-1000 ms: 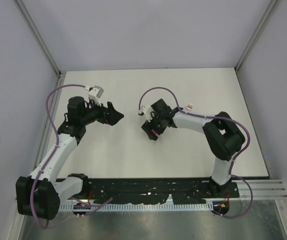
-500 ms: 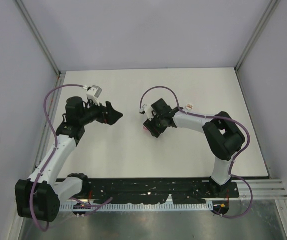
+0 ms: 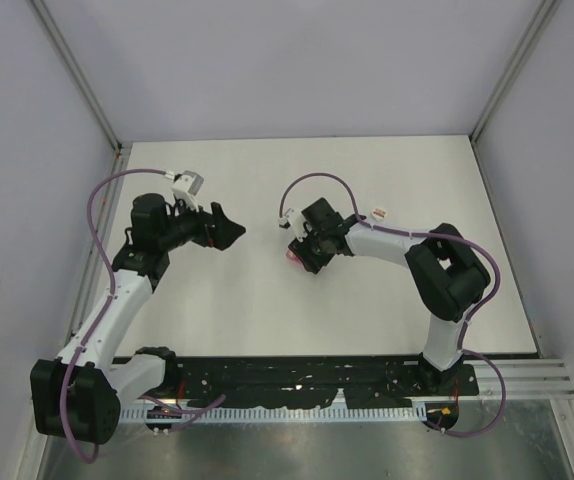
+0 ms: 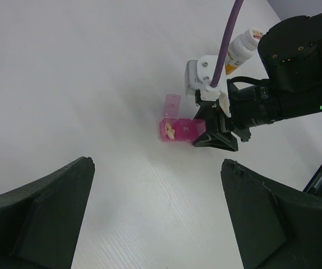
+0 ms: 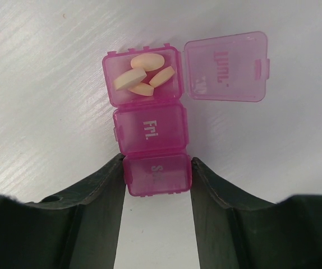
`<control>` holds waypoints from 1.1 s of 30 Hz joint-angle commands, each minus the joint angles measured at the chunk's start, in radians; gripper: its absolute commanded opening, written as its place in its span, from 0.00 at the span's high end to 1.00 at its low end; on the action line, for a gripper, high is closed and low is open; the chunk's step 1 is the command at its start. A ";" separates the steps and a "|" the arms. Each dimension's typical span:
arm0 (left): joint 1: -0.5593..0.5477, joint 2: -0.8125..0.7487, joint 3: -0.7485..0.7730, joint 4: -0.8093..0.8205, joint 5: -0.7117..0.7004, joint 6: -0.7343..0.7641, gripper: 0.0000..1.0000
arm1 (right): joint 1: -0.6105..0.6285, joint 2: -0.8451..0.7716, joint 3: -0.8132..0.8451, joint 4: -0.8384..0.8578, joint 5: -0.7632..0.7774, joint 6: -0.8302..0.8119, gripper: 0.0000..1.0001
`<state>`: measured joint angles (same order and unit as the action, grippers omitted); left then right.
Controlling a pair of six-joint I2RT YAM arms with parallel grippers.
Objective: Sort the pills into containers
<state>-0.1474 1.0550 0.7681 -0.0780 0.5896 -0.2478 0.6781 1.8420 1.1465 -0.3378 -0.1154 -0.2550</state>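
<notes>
The pink pill box (image 5: 152, 134) is a strip of three joined compartments on the white table. Its far compartment is open, lid (image 5: 225, 66) folded right, with several pale orange pills (image 5: 144, 75) inside. The "Fri." and "Sat" compartments are closed. My right gripper (image 5: 156, 174) is shut on the near end compartment, fingers pressed against both sides. The box shows in the left wrist view (image 4: 175, 130) and as a pink spot in the top view (image 3: 293, 257). My left gripper (image 4: 158, 221) is open and empty, hovering left of the box (image 3: 229, 230).
A small white bottle with an orange-red label (image 4: 240, 49) stands behind the right arm; its cap shows in the top view (image 3: 378, 212). Grey walls enclose the table on three sides. The arm bases sit on a black rail (image 3: 297, 385) at the near edge.
My right gripper has closed on the pill box, which now shows pink at its tip. The left arm has barely shifted.
</notes>
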 commanded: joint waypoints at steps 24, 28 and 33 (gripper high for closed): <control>0.012 0.000 -0.010 0.050 0.035 0.015 0.01 | 0.008 -0.245 0.016 -0.118 -0.125 -0.138 0.83; 0.012 0.026 -0.013 0.072 0.096 -0.021 0.01 | 0.011 -0.329 0.033 -0.184 -0.168 -0.188 0.83; 0.006 0.105 0.029 0.046 0.111 -0.068 0.01 | 0.031 -0.441 0.048 -0.256 -0.227 -0.251 0.83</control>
<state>-0.1417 1.1133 0.7589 -0.0525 0.6613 -0.2787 0.6861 1.5005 1.1477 -0.5365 -0.2714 -0.4397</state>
